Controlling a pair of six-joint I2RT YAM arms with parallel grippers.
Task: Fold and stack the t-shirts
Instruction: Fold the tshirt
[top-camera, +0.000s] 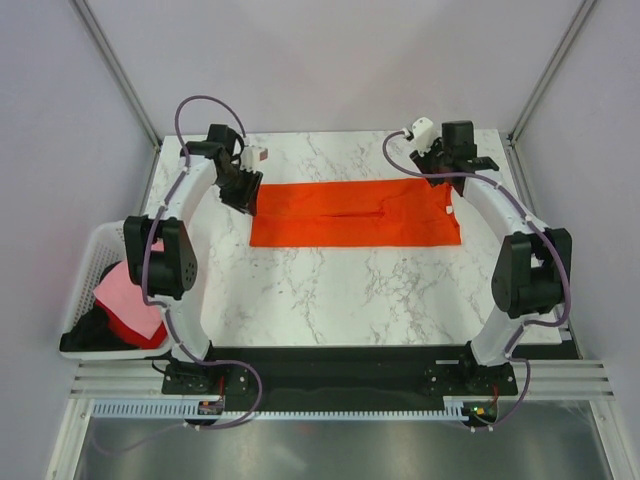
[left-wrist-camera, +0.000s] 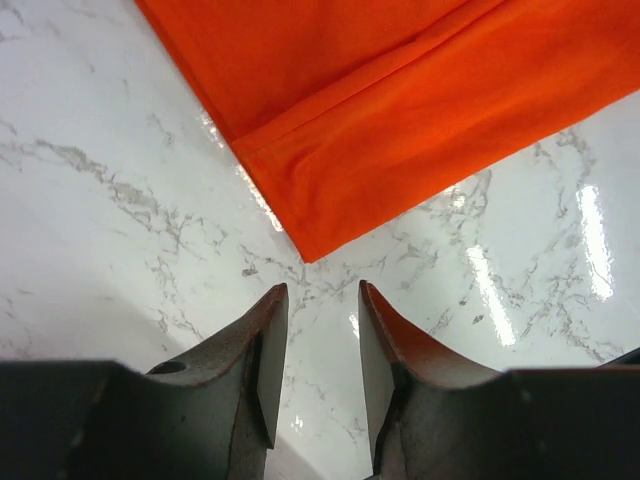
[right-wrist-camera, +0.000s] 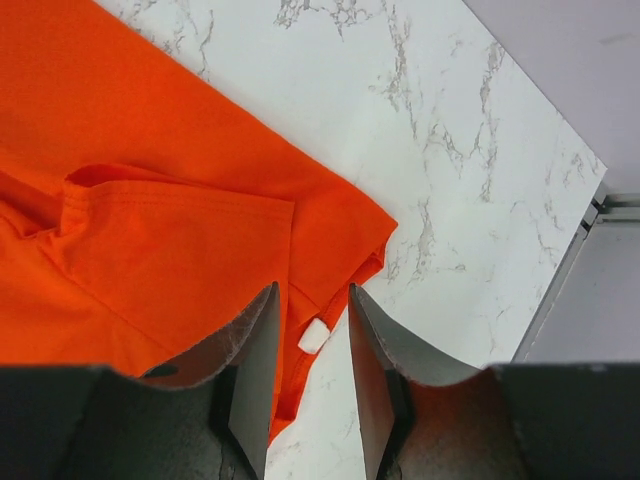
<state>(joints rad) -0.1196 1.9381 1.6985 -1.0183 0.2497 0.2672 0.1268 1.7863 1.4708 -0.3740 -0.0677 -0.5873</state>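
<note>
An orange t-shirt lies flat on the marble table, folded into a long strip. My left gripper hovers at the strip's left end. In the left wrist view this gripper is open and empty, just off the shirt's corner. My right gripper is over the strip's right end. Seen from the right wrist, it is open above the shirt's edge, with the small white label showing between the jaws. Pink, red and black t-shirts lie in the basket.
A white lattice basket hangs off the table's left edge beside the left arm. The table's right edge and a metal frame rail lie close to the right gripper. Bare marble stretches between the shirt and the arm bases.
</note>
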